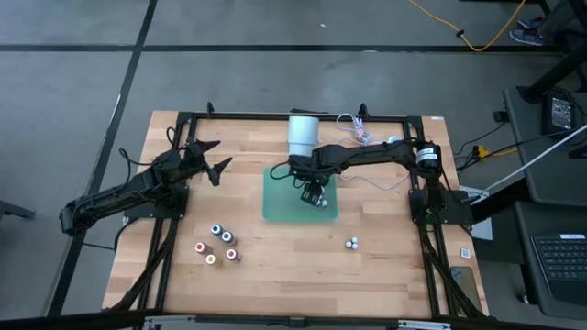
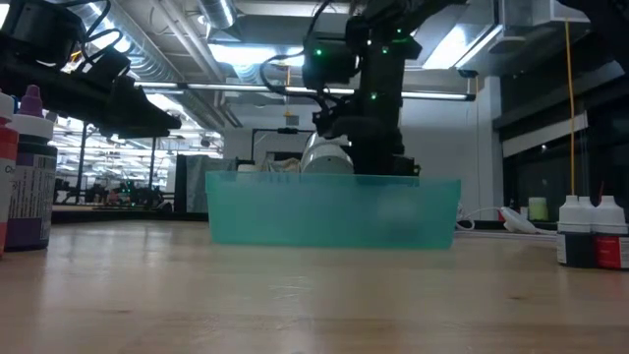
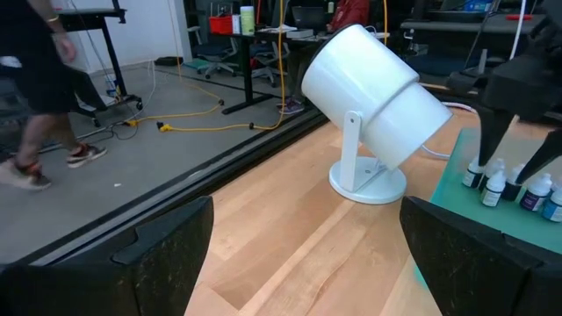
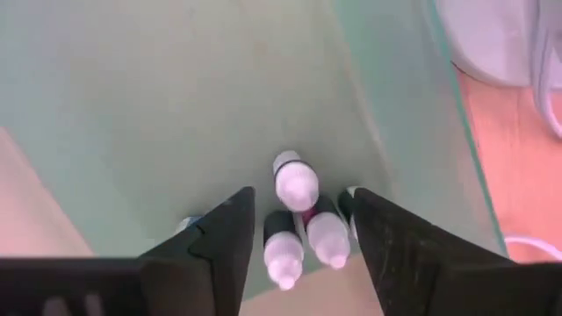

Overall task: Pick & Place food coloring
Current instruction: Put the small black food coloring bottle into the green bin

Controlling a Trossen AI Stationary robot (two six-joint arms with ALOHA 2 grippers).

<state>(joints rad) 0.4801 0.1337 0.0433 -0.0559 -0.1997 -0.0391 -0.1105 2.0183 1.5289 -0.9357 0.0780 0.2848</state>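
Between my right gripper's (image 4: 299, 237) two dark fingers (image 4: 219, 237), parted with gaps either side, stand three small white-capped bottles (image 4: 297, 183) on the floor of the green tray (image 4: 132, 105); the fingers flank them and grip none that I can see. Beside one finger another cap tip (image 4: 186, 225) shows, half hidden. Beyond my fingertips the tray floor runs bare to its far wall, and past its rim lies the wooden table (image 1: 385, 266). Behind my wrist, just off the tray's back edge, stands the large white cylinder (image 1: 303, 136) on its foot. Out toward the table's front edge, well apart from my hand, three white-topped bottles (image 1: 352, 243) stand together; farther off to the other side sits a cluster of five food coloring bottles (image 1: 218, 244) with coloured tops. My left gripper (image 1: 218, 158) waits wide apart and empty near the far left corner.
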